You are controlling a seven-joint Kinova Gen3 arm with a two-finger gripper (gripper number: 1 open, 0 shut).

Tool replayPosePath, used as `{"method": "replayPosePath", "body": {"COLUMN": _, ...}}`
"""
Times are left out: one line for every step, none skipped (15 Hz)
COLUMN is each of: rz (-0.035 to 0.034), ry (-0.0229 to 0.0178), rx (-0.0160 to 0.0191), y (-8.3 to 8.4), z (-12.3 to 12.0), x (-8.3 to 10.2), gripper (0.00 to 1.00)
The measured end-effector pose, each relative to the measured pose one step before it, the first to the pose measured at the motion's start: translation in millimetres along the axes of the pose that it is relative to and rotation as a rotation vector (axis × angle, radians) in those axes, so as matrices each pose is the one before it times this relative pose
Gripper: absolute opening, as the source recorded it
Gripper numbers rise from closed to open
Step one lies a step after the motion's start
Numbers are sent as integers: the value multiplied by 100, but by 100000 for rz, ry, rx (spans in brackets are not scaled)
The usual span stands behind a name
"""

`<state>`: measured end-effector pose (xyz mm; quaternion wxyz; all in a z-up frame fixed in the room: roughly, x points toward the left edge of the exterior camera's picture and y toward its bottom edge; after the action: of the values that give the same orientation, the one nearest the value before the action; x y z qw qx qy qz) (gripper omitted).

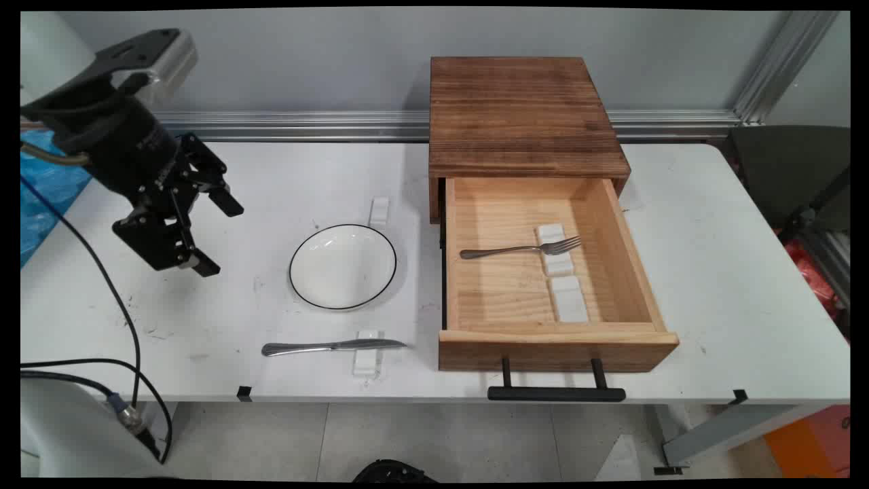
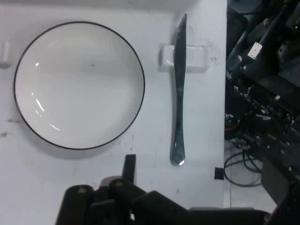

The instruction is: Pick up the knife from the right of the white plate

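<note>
My black gripper hangs open over the table's left part, holding nothing, with its fingers spread toward the right. Nearest to it is a white plate with a black rim, which lies a short way to its right. In the hand view the plate lies ahead to the left. A steel knife rests across a small white block near the front edge. The hand view shows the knife beside the plate, on its block.
A wooden drawer box stands at the back right, its drawer pulled out toward the front with a black handle. In it a fork lies across one of two white blocks. Another white block lies behind the plate.
</note>
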<state>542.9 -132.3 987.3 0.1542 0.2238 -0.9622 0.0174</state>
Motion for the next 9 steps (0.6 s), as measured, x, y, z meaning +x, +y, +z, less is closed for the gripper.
{"method": "replayPosePath", "body": {"rz": -696, "ry": 986, "rx": 161, "y": 24, "z": 350, "x": -375, "gripper": 100}}
{"method": "replayPosePath", "body": {"rz": -598, "ry": 916, "rx": 171, "y": 34, "z": 400, "x": -338, "gripper": 100}}
{"method": "replayPosePath", "body": {"rz": -376, "ry": 934, "rx": 171, "y": 13, "z": 466, "x": -210, "gripper": 100}}
{"method": "replayPosePath", "body": {"rz": -262, "ry": 1151, "rx": 20, "y": 39, "z": 643, "x": -205, "gripper": 100}}
{"method": "replayPosePath", "body": {"rz": -47, "ry": 945, "rx": -203, "y": 95, "z": 778, "x": -182, "gripper": 100}}
{"method": "replayPosePath", "body": {"rz": 200, "ry": 835, "rx": -283, "y": 108, "z": 775, "x": -85, "gripper": 100}}
{"method": "replayPosePath", "body": {"rz": 120, "ry": 550, "rx": -75, "y": 78, "z": 534, "x": -51, "gripper": 100}}
{"method": "replayPosePath", "body": {"rz": 177, "ry": 754, "rx": -135, "y": 137, "z": 880, "x": -56, "gripper": 100}}
{"method": "replayPosePath", "body": {"rz": 148, "ry": 603, "rx": -3, "y": 66, "z": 618, "x": -5, "gripper": 100}}
